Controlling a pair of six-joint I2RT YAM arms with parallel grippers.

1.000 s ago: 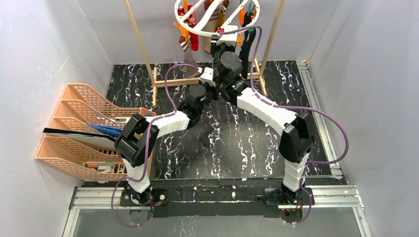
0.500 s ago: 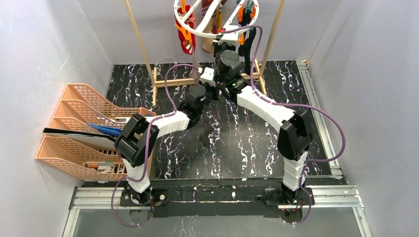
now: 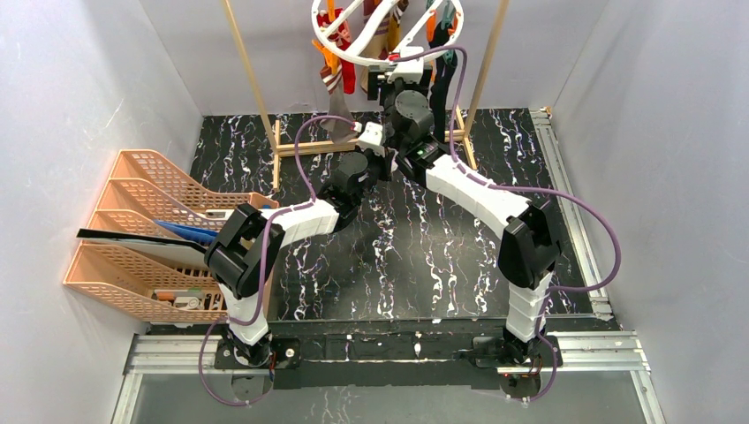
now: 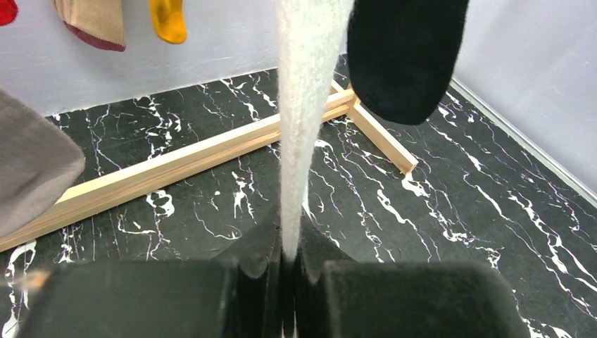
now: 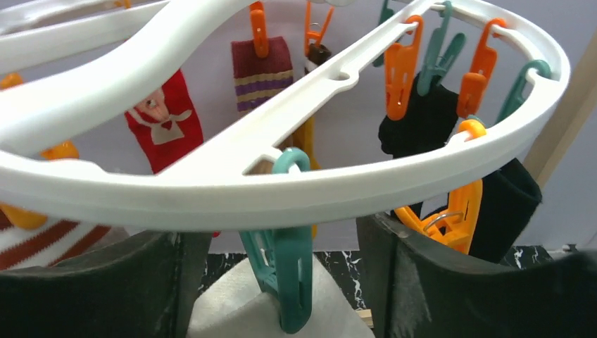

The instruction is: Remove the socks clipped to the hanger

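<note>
The white hanger (image 5: 352,179) fills the right wrist view, and socks hang from its orange and teal clothespins. My right gripper (image 5: 278,236) is open just under the ring. Its fingers (image 5: 415,282) stand either side of a teal clothespin (image 5: 290,278) without touching it, and that pin clips a white sock (image 5: 225,310). In the left wrist view the same white sock (image 4: 306,105) hangs taut into my left gripper (image 4: 290,257), which is shut on its lower end. A black sock (image 4: 405,56) hangs to its right and a grey sock (image 4: 32,169) to its left. From above, both grippers sit under the hanger (image 3: 353,55).
The wooden rack's base bar (image 4: 176,165) and foot lie on the black marbled table below the socks, and its uprights (image 3: 252,71) rise on both sides of the ring. Stacked orange trays (image 3: 150,230) stand at the left wall. Red, striped and mustard socks (image 5: 165,130) hang farther back.
The right gripper's jaws have gone from half open to wide apart around the teal pin. The hanger rocked and swung back. My left arm has held still with the white sock.
</note>
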